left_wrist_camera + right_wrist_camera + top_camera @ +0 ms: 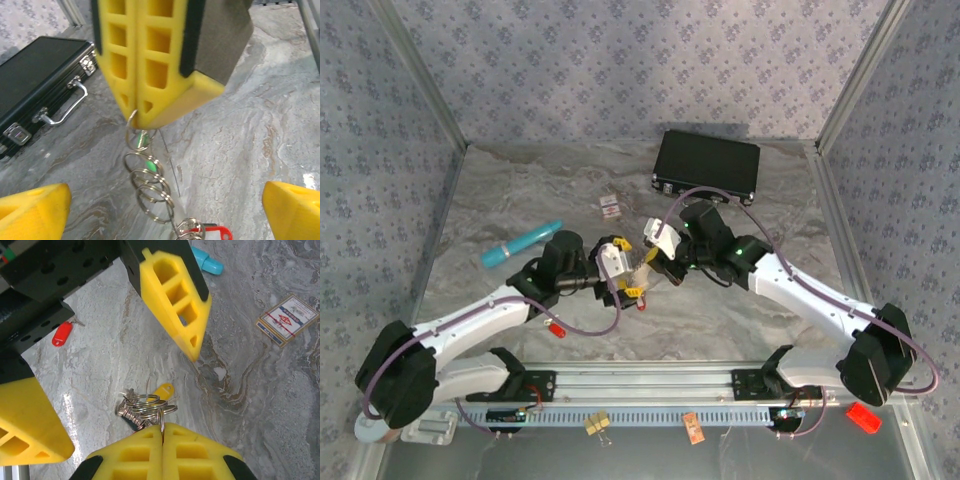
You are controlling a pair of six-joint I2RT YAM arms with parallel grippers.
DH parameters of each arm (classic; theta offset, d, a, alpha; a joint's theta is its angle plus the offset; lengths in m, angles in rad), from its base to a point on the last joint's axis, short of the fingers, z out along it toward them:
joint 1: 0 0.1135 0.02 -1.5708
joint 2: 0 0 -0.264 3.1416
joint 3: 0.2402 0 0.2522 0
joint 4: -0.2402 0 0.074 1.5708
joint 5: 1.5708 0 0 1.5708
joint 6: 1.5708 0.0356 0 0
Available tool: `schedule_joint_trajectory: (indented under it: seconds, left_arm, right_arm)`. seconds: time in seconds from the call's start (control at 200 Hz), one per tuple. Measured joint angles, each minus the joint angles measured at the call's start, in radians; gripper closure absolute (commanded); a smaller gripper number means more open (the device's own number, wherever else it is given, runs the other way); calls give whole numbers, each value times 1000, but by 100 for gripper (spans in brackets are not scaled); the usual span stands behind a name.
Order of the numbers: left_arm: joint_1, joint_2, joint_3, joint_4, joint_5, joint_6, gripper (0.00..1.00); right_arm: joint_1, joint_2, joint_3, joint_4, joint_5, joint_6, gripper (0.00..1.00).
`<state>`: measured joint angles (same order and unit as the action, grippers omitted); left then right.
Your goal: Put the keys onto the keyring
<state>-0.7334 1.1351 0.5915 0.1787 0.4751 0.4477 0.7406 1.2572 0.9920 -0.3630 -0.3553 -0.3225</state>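
The right gripper [162,434] is pinched tight on the keyring [148,186], low in the middle of its own view. A bunch of keys [137,412] hangs from it. I cannot tell if they touch the desk [240,405].

The left gripper [626,268] is spread wide and holds nothing. Its fingers [35,212] stand on both sides of the hanging rings.

One red key [62,334] lies alone on the desk, at the left of the right wrist view, well apart from the bunch. I think the hanging bunch comes next.

The left gripper should close slowly on the hanging rings and keys between its fingers. The right gripper should hold tight and not shake, so the keyring hangs in one place. The ring wire is thin and may slip or twist.
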Motion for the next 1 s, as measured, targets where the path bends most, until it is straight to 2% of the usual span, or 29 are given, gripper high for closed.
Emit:
schedule_joint_trajectory:
  seconds: [0.25, 0.43, 0.815, 1.005]
  left_arm:
    - [0, 32, 0, 5, 108, 28, 2]
    - [0, 64, 5, 5, 147, 42, 4]
    - [0, 59, 6, -11, 172, 54, 19]
    - [0, 37, 6, -53, 195, 68, 22]
  right_arm:
    - [6, 0, 0, 2, 0, 0, 100]
    - [6, 0, 0, 5, -1, 0, 100]
    - [6, 0, 0, 18, 6, 9, 100]
    - [6, 0, 0, 24, 23, 23, 100]
